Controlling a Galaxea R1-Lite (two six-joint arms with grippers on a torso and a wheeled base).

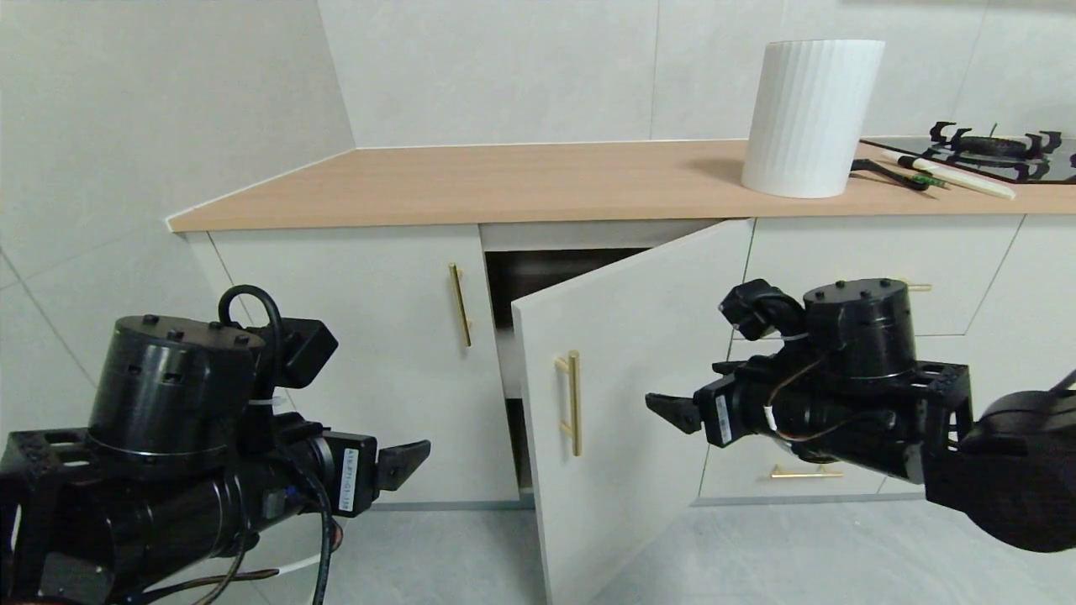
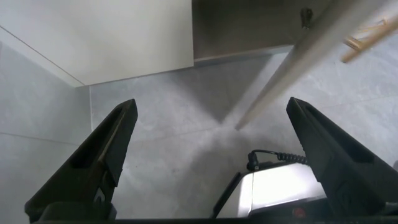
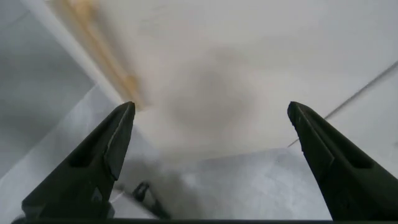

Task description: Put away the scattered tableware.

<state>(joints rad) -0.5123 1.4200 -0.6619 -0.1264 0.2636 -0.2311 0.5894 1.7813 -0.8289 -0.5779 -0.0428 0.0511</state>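
Observation:
Scattered tableware lies on the wooden counter (image 1: 504,181) at the far right: a black-handled utensil (image 1: 889,173) and a long white-handled one (image 1: 962,179), beside a tall white ribbed holder (image 1: 811,118). Below the counter a white cabinet door (image 1: 639,370) with a gold handle (image 1: 572,403) stands partly swung out. My right gripper (image 1: 670,411) hovers open just in front of that door's face (image 3: 249,74), near its handle (image 3: 99,53), holding nothing. Lower left, my left gripper (image 1: 410,460) is open and empty above the floor (image 2: 186,143), with the door's edge (image 2: 292,71) ahead.
A black gas hob (image 1: 996,151) sits at the counter's right end. A shut cabinet door (image 1: 361,353) with a gold handle (image 1: 458,304) is left of the dark opening (image 1: 538,273). Drawers with gold handles (image 1: 803,475) lie behind my right arm. Grey floor tiles (image 1: 437,555) spread below.

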